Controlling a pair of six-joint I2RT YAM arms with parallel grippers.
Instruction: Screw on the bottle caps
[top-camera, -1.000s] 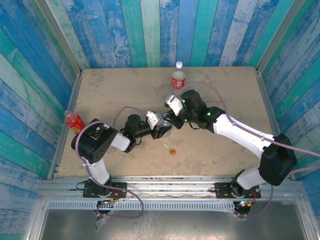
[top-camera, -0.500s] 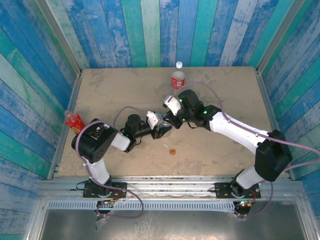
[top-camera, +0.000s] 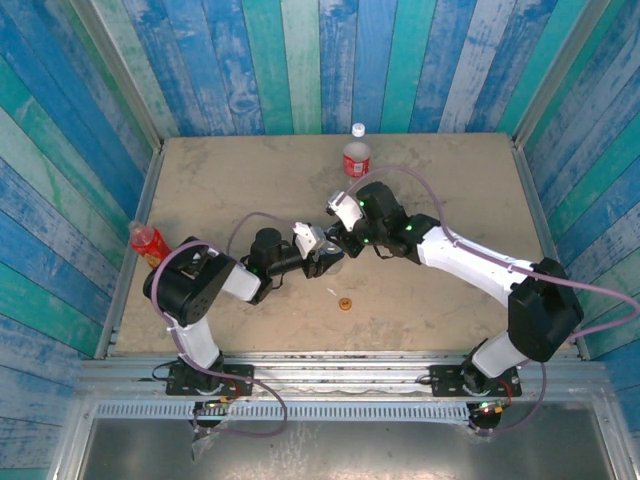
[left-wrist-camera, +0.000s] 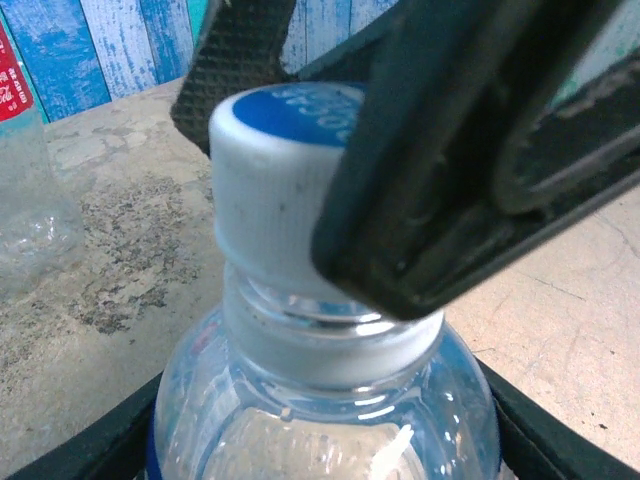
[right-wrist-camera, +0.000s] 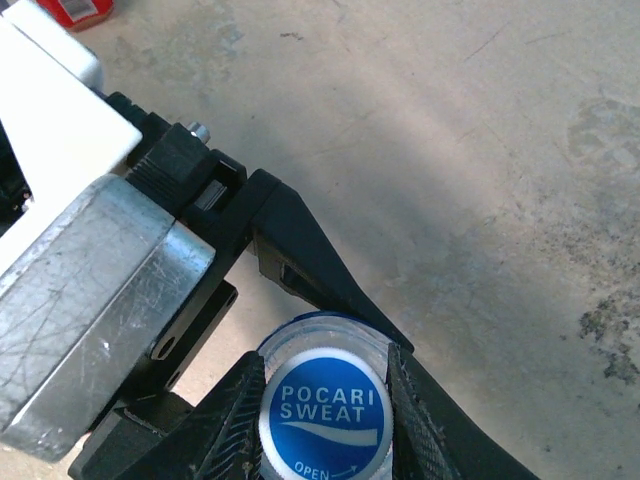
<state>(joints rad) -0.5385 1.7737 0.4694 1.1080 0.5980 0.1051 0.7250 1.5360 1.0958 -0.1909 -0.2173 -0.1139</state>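
Pinching the blue-topped white plastic cap (left-wrist-camera: 268, 195), the right gripper (right-wrist-camera: 325, 402) sat straight above the left gripper's (top-camera: 328, 262) clasped clear plastic bottle (left-wrist-camera: 300, 425).

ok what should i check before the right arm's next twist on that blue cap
1. Left gripper clamped on the clear bottle: ok.
2. Right gripper pinching the blue Pocari Sweat cap from opposite sides: ok.
3. Cap sitting level on the bottle, judged from the left wrist view: ok.
4. Cap fully tight: cannot tell.
5. Orange cap lying on the table, apart from both arms: ok.
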